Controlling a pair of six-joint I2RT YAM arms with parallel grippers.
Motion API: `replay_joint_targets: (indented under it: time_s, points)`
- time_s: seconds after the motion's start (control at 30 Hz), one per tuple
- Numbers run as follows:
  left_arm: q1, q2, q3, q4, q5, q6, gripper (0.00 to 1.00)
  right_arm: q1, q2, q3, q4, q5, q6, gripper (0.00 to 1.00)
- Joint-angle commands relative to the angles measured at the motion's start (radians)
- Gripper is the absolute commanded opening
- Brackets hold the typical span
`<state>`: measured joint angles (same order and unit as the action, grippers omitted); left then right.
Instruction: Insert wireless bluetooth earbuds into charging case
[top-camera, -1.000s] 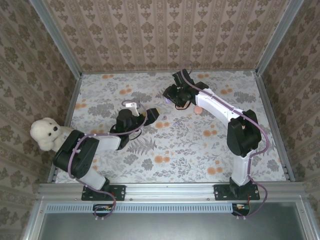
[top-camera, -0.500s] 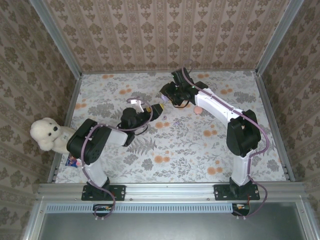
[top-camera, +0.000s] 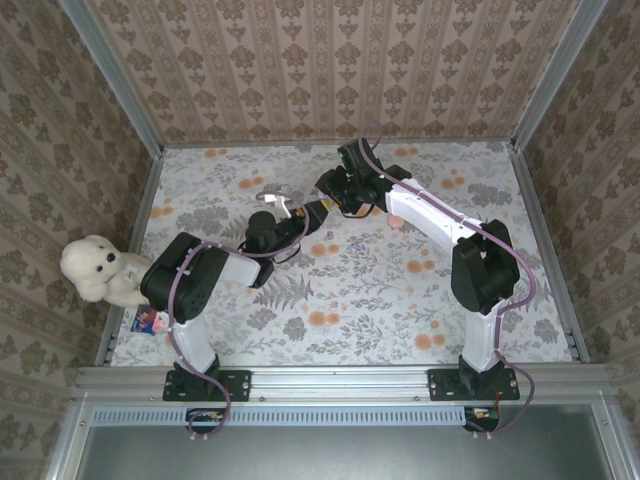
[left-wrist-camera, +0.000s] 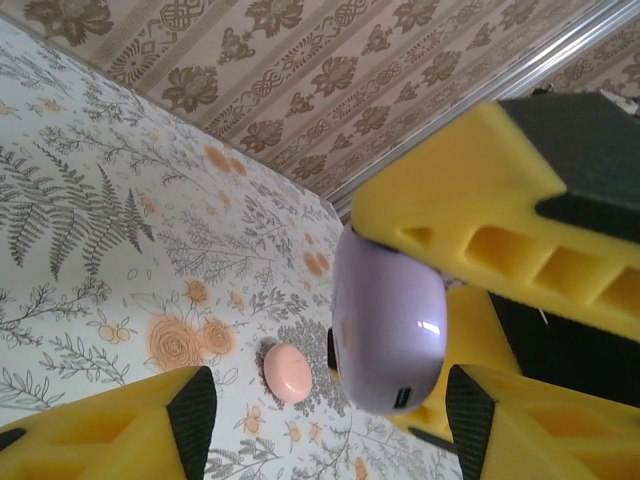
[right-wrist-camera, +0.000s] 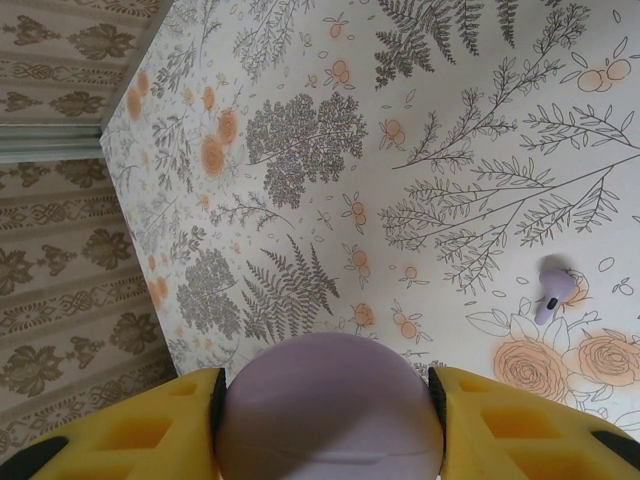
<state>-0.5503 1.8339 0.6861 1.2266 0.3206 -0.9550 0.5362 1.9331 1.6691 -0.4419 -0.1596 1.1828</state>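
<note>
Left gripper (left-wrist-camera: 328, 415), moved closer, spreads around charging case (left-wrist-camera: 388, 330) pinched lengthwise by right gripper (right-wrist-camera: 325, 412).

Charging case (right-wrist-camera: 330, 410) above table (right-wrist-camera: 300, 150), earbud (right-wrist-camera: 553, 290) on table — teddy (top-camera: 95, 268) at left edge

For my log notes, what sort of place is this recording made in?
Probably a lab robot test cell dressed like a room: wallpapered panels in a metal frame, a floral table, and a left arm and right arm bolted to a rail.
</note>
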Motion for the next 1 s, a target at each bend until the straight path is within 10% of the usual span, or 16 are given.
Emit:
replay_joint_targets:
  time_s: [0.0,0.97]
  points:
    - [-0.005,0.024,0.032,0.045,-0.018,-0.018,0.63,0.01,0.014,0.0,0.026,-0.019,0.02,0.44]
    - [-0.008,0.068,0.067,0.055,-0.068,-0.032,0.21,0.019,0.018,-0.034,0.053,-0.032,0.036,0.44]
